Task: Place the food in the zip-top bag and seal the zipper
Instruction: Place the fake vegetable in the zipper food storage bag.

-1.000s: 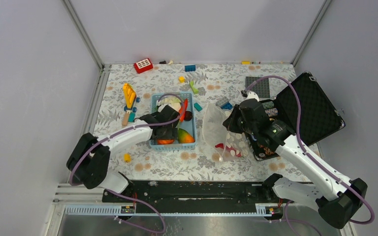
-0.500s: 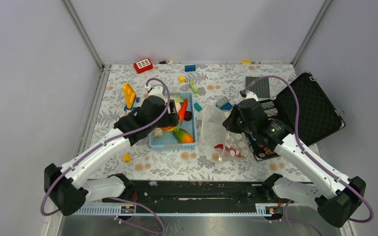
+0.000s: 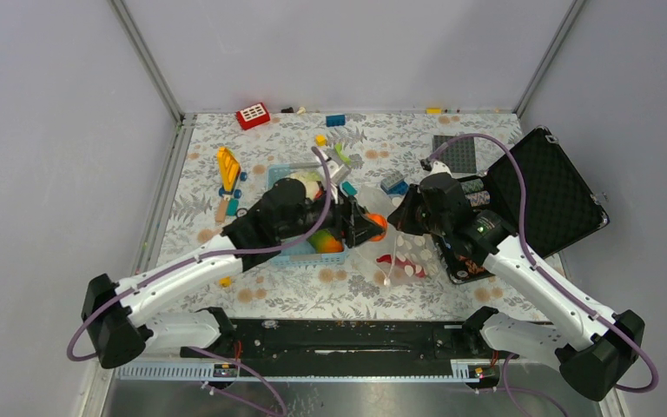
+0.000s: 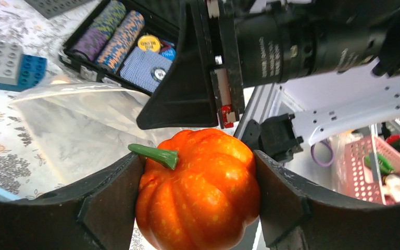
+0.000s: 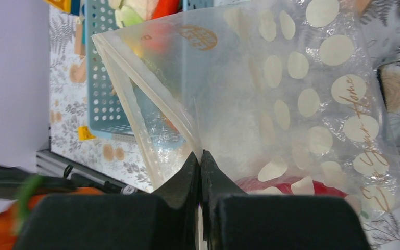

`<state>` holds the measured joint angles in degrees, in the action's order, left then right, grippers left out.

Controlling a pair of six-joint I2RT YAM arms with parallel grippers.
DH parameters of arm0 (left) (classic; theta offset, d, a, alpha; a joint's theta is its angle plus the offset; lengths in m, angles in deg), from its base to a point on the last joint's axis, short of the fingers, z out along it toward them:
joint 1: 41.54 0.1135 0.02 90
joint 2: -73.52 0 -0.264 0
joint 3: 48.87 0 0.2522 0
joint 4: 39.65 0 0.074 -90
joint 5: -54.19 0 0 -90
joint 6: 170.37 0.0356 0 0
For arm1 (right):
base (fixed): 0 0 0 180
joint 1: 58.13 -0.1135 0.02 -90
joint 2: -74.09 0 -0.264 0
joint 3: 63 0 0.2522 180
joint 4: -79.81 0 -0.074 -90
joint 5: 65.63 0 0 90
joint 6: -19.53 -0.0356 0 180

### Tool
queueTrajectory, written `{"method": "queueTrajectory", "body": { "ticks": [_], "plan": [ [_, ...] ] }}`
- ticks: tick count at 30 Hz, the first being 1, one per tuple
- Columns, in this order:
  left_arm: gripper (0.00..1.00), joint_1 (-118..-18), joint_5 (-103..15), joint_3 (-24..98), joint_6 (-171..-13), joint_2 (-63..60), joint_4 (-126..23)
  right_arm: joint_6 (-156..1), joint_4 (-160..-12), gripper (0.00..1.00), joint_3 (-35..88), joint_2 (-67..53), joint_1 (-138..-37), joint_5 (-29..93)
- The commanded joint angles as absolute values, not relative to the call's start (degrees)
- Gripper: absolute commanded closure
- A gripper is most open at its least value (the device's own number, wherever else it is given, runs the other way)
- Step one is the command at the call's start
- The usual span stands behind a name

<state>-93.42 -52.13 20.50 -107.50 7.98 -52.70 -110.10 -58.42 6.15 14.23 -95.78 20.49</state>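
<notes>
Over the floral-print table [image 3: 356, 295], the left gripper [image 3: 363, 228] clamps a small orange plastic pumpkin [image 4: 198, 200] near the clear polka-dotted zip-top bag [image 5: 271, 104], which the right gripper [image 5: 200, 172] pinches, seemingly at its zipper [image 5: 135, 99].

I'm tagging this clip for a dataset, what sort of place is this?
Probably a lab robot cell: plain grey walls on aluminium posts, arms bolted to a black rail, a floral tabletop strewn with toy bricks.

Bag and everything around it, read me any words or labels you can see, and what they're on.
"Your Home": gold script on the bag; the word before it is unclear.
Round gold stamp on the bag: too blurred.
Print on the right arm, left wrist view: too small.
Yellow chip: blurred.
</notes>
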Motion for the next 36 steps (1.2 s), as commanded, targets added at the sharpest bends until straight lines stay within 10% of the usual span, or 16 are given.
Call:
{"method": "queueTrajectory", "body": {
  "ticks": [1,15,20,26,36],
  "plan": [
    [0.74,-94.78,-55.76,19.07,-102.16,4.8,-45.29,-111.9,-62.15,1.0,6.76,14.7,-95.38,26.63],
    [0.73,-94.93,-44.39,17.88,-101.92,0.28,-47.23,-113.15,-63.91,1.0,7.16,16.46,-95.38,36.06],
    [0.58,-95.56,-39.73,18.08,-101.79,0.08,-49.01,-113.65,-63.94,1.0,7.61,16.42,-95.22,38.01],
    [0.02,-96.46,-38.56,19.1,-101.64,-0.31,-50.67,-113.86,-63.86,1.0,7.53,15.84,-95.29,38.2],
    [0.01,-96.98,-43.34,18.05,-102.06,5.32,-50.89,-114.26,-63.84,1.0,6.3,16.02,-93.92,37.79]
  ]
}}
